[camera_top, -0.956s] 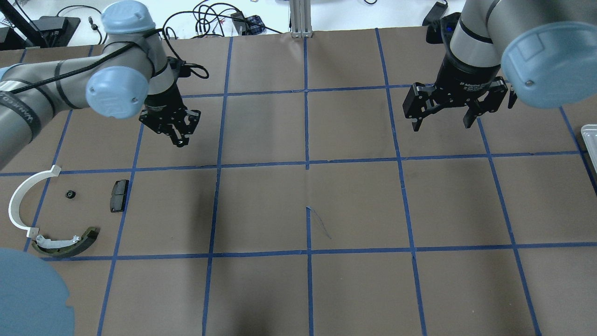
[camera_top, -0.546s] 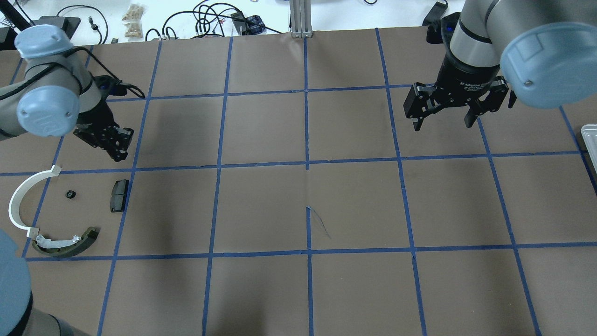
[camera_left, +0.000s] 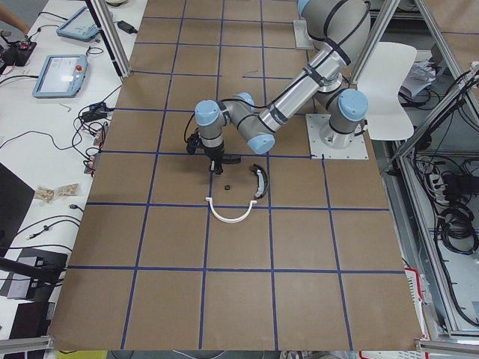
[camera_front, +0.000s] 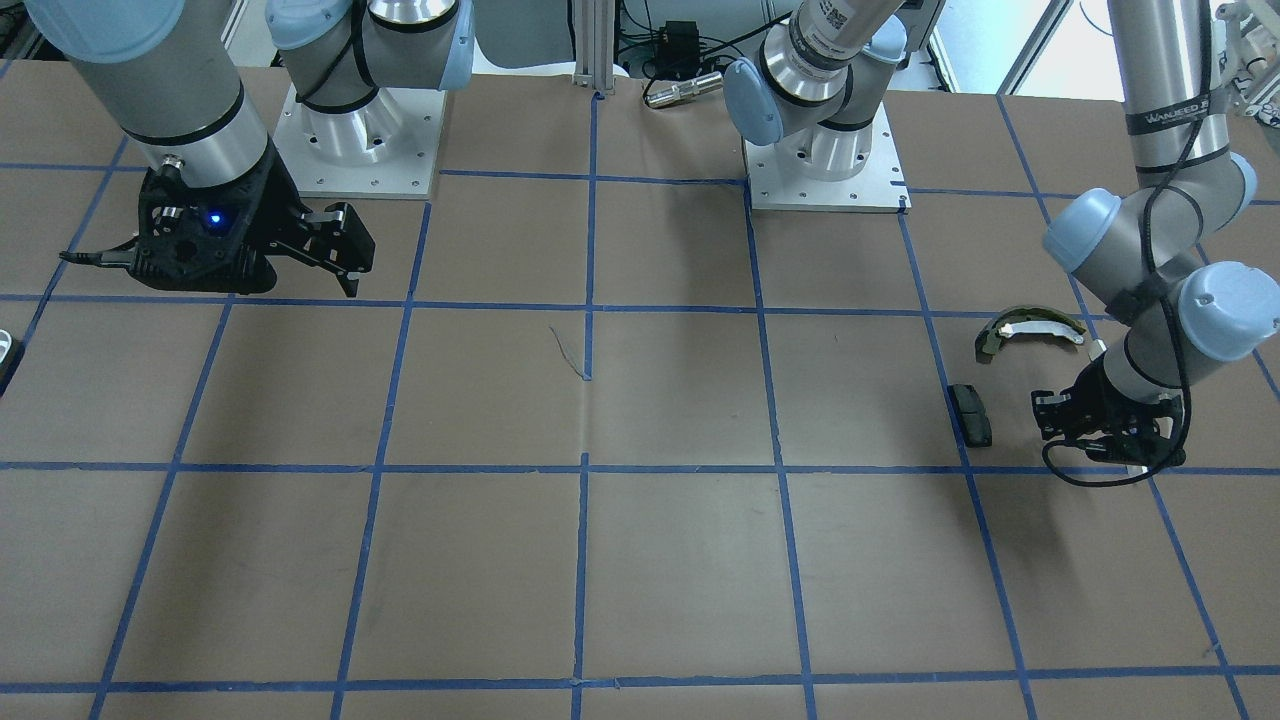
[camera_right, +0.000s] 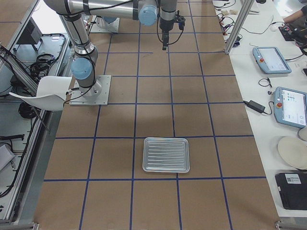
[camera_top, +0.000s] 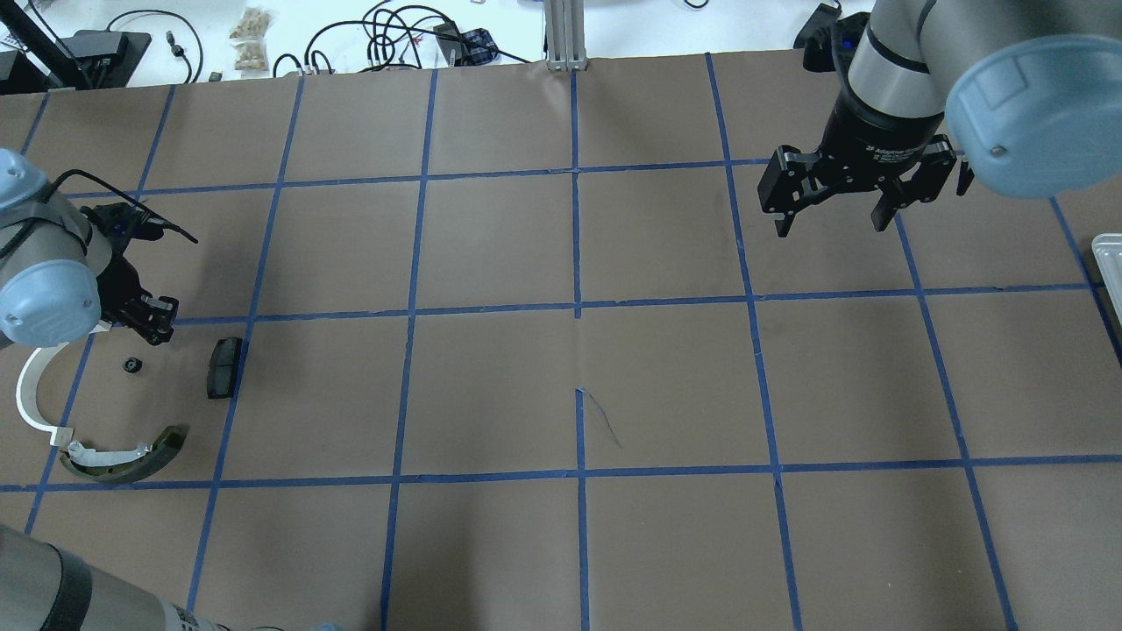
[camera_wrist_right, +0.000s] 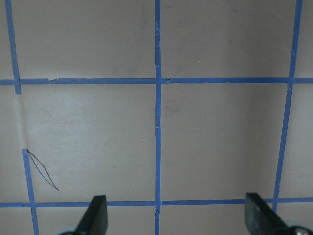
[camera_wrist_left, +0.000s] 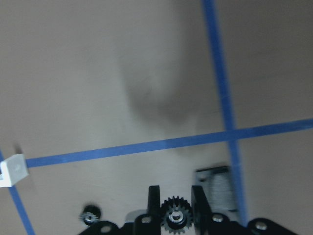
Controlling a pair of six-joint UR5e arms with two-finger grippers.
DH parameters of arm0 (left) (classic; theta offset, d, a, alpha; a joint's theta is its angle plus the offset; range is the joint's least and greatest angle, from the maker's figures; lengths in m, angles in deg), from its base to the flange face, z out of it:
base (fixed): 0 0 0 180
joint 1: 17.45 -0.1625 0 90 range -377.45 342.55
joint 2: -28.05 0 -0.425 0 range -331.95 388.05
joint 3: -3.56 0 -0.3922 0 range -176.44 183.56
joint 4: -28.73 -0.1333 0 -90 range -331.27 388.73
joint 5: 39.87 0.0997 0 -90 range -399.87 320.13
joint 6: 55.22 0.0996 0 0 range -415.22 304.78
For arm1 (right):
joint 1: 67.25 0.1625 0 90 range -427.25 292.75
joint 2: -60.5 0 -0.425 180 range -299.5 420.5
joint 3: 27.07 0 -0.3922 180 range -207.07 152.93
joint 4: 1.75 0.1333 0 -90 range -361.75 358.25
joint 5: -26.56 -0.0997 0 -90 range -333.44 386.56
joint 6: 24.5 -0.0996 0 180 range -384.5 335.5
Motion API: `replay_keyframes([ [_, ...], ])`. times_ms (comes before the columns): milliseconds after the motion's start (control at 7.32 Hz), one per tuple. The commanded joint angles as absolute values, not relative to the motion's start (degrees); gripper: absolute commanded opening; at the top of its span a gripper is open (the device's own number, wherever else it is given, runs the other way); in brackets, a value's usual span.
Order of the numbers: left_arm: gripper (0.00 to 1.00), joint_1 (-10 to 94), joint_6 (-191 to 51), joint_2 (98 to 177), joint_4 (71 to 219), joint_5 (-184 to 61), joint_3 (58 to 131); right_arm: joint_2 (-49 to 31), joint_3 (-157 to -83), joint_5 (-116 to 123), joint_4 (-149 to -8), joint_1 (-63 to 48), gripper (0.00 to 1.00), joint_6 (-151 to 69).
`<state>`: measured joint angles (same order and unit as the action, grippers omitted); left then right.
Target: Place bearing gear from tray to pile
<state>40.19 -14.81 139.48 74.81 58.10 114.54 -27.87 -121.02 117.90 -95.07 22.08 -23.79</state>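
My left gripper [camera_top: 151, 321] is shut on a small black bearing gear [camera_wrist_left: 175, 218], held between its fingers just above the paper at the far edge of the pile. The pile holds a white half-ring strip [camera_top: 29, 396], an olive-green curved shoe [camera_top: 124, 457], a black rectangular pad [camera_top: 223, 366] and a second small black gear [camera_top: 131, 364] lying on the table. In the front view the left gripper [camera_front: 1098, 432] hangs to the right of the pad [camera_front: 970, 413]. My right gripper [camera_top: 833, 216] is open and empty, high over the far right of the table.
The metal tray [camera_right: 166, 155] lies at the table's right end with nothing showing in it; only its edge [camera_top: 1110, 272] shows in the overhead view. Blue tape lines grid the brown paper. Cables and boxes lie beyond the far edge.
My left arm has swung left and toward the near side, bringing the gripper from the far-left squares to just beside the pile. The right gripper has stayed about where it was.
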Motion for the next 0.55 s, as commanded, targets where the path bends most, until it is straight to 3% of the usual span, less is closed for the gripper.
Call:
replay_keyframes([
  [0,0.93,39.51,-13.91,139.50,71.01,57.61,116.85,-27.66,-120.24,118.14,-95.53,21.97,1.00,-24.15],
  [137,1.00,39.33,-14.17,138.80,71.62,57.69,116.15,-27.31,-120.58,118.40,-95.88,22.05,1.00,-24.32],
  [410,1.00,40.55,-14.52,135.74,75.99,57.34,114.84,-28.18,-119.37,117.97,-95.79,22.22,1.00,-24.49],
])
